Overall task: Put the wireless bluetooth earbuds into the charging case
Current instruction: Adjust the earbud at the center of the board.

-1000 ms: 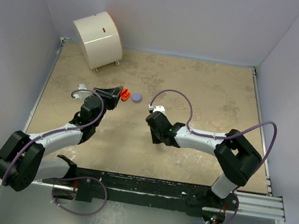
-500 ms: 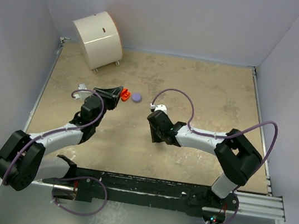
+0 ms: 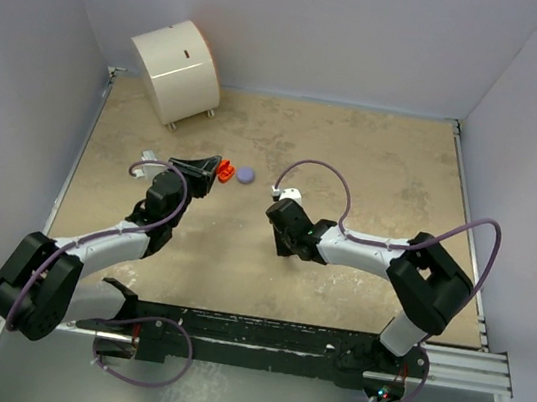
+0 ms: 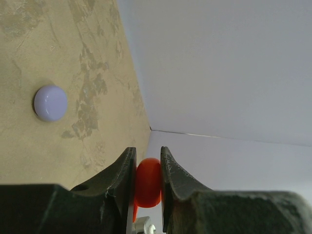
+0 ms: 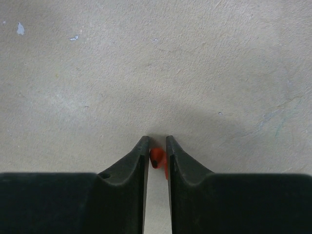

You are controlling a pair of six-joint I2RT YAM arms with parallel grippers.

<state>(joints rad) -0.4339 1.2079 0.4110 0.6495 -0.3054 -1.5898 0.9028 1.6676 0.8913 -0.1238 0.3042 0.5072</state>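
Note:
My left gripper [image 3: 213, 168] is shut on a red-orange round charging case [image 4: 147, 181], held on edge between its jaws above the table; the case also shows in the top view [image 3: 223, 168]. A lilac round case [image 3: 244, 173] lies closed on the table just right of it, and shows in the left wrist view [image 4: 50, 103]. My right gripper [image 5: 157, 146] points down at mid-table and is shut on a tiny red-orange earbud [image 5: 157, 158] just above the surface. In the top view the right gripper [image 3: 286, 245] hides this earbud. No lilac earbuds are in view.
A large white cylinder with an orange end [image 3: 175, 68] stands on small feet at the back left corner. Pale walls close the table on the left, back and right. A black rail [image 3: 308, 343] runs along the near edge.
My right gripper has shifted slightly to the right with the earbud. The left arm and both cases have not moved.

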